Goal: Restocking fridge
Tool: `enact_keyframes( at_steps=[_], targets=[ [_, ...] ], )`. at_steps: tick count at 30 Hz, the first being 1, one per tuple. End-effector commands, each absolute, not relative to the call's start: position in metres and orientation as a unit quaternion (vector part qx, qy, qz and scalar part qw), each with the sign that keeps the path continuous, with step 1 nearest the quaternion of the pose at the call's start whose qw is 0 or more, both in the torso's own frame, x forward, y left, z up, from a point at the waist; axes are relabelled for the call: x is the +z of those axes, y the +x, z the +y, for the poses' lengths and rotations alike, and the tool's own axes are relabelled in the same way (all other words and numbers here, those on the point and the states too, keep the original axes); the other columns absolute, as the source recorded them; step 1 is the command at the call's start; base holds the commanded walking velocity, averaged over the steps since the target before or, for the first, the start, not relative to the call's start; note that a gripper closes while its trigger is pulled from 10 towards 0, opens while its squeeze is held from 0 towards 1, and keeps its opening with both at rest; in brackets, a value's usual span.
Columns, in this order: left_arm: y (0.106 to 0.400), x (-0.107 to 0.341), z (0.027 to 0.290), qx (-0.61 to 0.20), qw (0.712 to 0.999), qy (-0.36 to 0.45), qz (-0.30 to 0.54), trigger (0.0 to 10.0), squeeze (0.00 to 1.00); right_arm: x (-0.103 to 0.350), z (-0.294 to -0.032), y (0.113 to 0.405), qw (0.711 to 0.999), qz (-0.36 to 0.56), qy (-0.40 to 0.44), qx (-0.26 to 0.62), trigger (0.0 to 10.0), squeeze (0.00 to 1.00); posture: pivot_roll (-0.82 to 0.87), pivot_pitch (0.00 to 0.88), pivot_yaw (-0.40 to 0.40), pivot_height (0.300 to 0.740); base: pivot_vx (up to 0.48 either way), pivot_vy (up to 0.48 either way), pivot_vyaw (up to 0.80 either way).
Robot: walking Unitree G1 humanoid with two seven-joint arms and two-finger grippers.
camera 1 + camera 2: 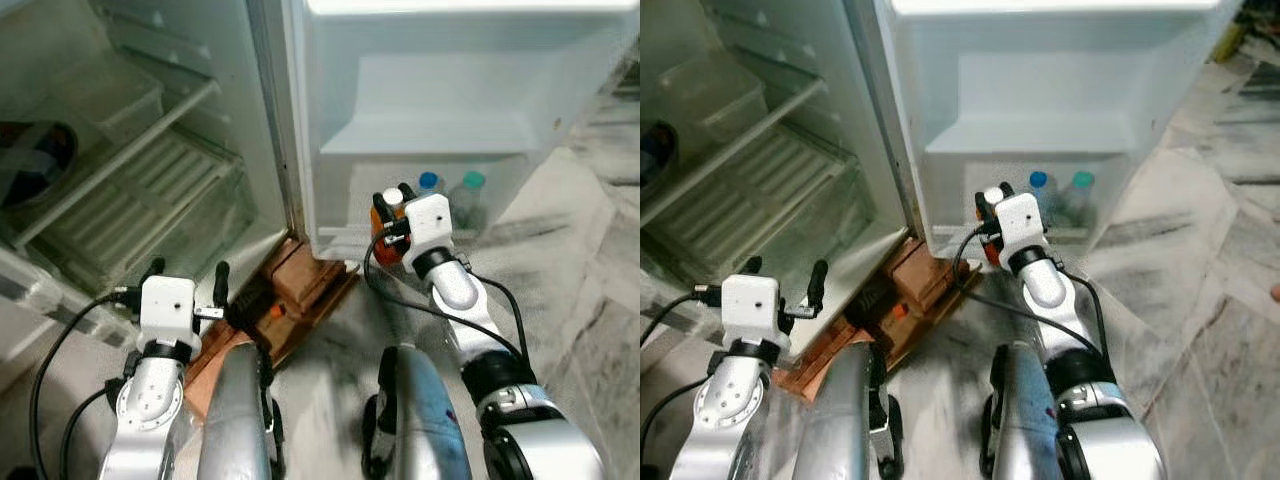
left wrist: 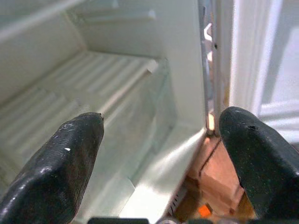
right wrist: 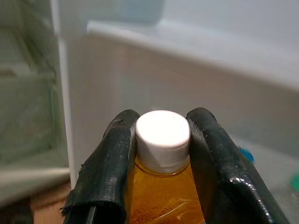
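Right gripper (image 3: 162,154) jaws clamped on orange bottle (image 3: 163,196) at fridge door's bottom shelf (image 1: 400,240). Left gripper (image 2: 161,154) jaws apart, before fridge (image 1: 150,170).

Readable text: none — no words, brands or numbers can be made out anywhere.
Orange bottle (image 3: 161,186): plain white cap, label not visible.
Door-shelf bottles (image 1: 448,195) at 12 o'clock: too small — illegible.

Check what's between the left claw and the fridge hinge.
Nothing: the open left claw hovers with only bare fridge floor ahead, seen in the left wrist view; brown wooden blocks sit below the hinge.
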State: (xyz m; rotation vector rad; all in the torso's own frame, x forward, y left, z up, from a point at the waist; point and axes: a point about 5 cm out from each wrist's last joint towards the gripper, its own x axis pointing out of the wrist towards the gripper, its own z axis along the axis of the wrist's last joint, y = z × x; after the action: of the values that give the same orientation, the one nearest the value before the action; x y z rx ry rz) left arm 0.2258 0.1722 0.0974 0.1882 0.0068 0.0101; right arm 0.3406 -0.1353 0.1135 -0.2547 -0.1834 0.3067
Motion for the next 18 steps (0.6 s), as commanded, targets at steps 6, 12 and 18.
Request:
enact_keyframes(
  at_steps=[6, 12, 18],
  targets=[
    [0.227, 0.098, 0.171, 0.002, 0.996, 0.094, -0.001, 10.0, 0.0, 0.125, -0.131, 0.343, 0.968, -0.127, -0.141, 0.161, 10.0, 0.0, 0.18, 0.223, 0.042, 0.563, 0.245, 0.0, 0.0],
    [0.229, 0.098, 0.17, 0.004, 0.996, 0.093, -0.003, 10.0, 0.0, 0.129, -0.13, 0.345, 0.966, -0.14, -0.139, 0.169, 10.0, 0.0, 0.18, 0.217, 0.038, 0.563, 0.32, 0.0, 0.0],
    [0.231, 0.099, 0.171, 0.007, 0.996, 0.091, -0.007, 10.0, 0.0, 0.137, -0.122, 0.347, 0.96, -0.156, -0.125, 0.194, 10.0, 0.0, 0.17, 0.226, 0.037, 0.563, 0.342, 0.0, 0.0]
  ],
)
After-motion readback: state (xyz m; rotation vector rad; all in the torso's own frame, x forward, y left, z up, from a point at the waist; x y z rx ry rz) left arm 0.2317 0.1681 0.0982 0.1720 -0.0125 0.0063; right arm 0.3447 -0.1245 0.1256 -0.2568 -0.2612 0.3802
